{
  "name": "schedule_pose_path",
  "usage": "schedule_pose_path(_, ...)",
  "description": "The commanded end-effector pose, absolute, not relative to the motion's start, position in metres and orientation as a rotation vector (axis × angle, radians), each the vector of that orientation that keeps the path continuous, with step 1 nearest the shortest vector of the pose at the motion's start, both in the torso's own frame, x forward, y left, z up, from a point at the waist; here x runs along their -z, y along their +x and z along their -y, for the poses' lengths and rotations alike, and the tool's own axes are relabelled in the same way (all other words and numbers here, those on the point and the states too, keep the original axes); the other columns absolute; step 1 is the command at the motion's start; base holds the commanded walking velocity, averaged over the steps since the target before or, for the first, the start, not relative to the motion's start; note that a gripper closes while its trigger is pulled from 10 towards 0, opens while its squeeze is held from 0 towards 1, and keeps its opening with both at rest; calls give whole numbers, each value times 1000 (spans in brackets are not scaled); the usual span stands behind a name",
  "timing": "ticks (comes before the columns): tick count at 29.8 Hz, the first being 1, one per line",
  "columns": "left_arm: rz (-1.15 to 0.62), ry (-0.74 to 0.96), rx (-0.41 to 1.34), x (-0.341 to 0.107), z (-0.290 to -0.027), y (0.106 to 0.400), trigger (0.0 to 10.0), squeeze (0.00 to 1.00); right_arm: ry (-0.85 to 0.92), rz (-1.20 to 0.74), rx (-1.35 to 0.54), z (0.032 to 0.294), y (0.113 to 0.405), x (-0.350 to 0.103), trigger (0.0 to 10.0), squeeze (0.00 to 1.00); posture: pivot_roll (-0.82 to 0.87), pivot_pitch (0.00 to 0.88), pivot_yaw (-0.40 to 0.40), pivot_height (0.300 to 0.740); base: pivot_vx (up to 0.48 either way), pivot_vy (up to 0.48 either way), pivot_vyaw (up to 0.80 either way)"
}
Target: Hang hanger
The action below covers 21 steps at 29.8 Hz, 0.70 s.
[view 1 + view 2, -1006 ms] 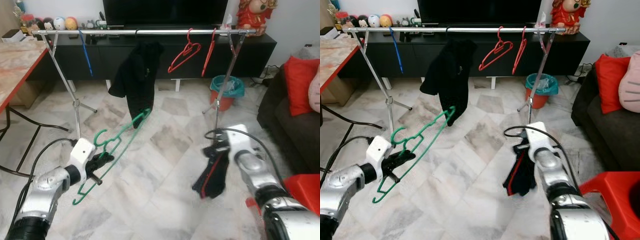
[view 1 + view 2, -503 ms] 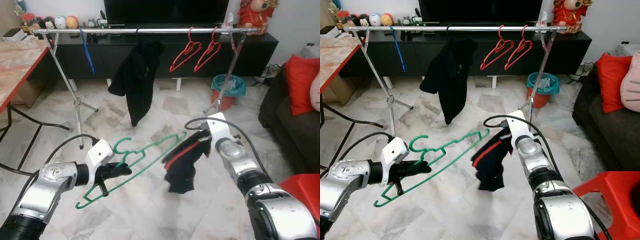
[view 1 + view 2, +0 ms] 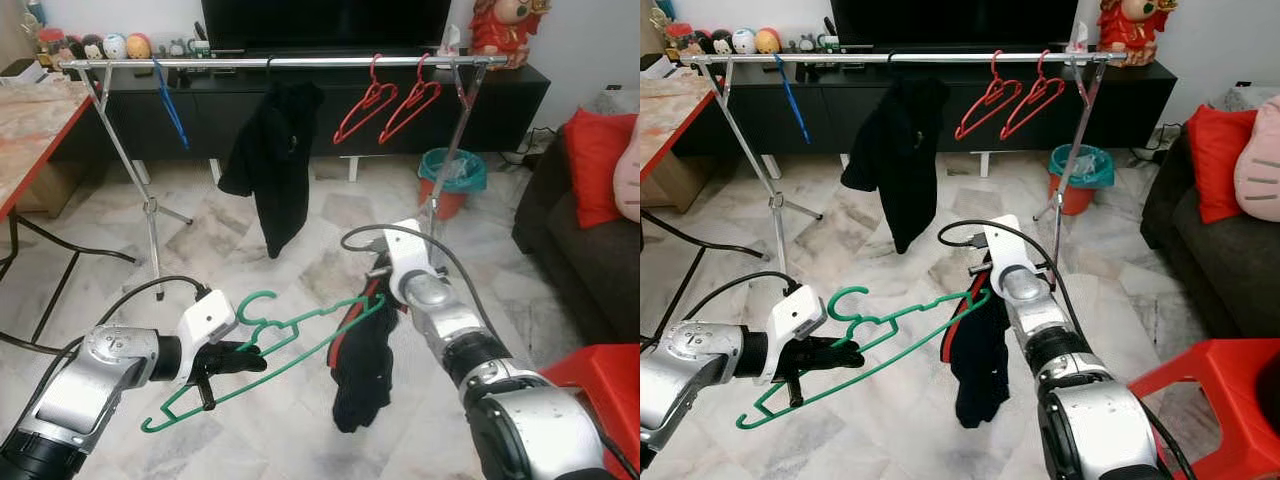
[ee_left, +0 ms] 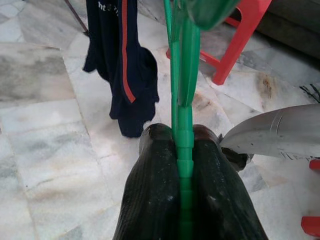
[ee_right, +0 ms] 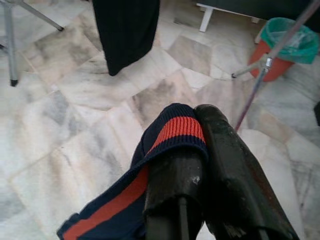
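Garment (image 3: 362, 360) now meeting green hanger (image 3: 270, 345), lettering unreadable

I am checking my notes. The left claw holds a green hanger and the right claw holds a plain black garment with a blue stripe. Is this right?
Not quite. The stripe is red, not blue, as the right wrist view shows. The left claw does hold the green hanger, and the right claw holds the dark garment.
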<state>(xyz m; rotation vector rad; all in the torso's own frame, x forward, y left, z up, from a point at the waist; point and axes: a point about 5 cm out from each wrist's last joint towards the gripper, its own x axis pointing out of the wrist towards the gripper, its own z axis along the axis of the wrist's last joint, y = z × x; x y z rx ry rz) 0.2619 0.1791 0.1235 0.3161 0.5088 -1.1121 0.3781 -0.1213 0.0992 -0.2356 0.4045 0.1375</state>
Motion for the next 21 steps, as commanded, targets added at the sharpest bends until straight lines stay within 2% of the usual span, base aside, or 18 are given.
schedule_pose_path(1, -504, 348, 1119, -126, -175, 262, 10000, 0, -209, -344, -156, 112, 386, -119, 10000, 0, -66, 0, -18, 740, 0, 0, 0)
schedule_pose_path(9, -474, 382, 990, -121, -177, 276, 10000, 0, -219, -331, -208, 93, 385, -124, 10000, 0, -72, 0, -17, 740, 0, 0, 0)
schedule_pose_path(16, -449, 392, 867, -120, -184, 288, 10000, 0, -215, -333, -217, 92, 384, -126, 10000, 0, -74, 0, -17, 740, 0, 0, 0)
schedule_pose_path(21, -451, 380, 844, -117, -184, 289, 10000, 0, -255, -334, -255, 91, 382, -127, 10000, 0, -73, 0, -16, 740, 0, 0, 0)
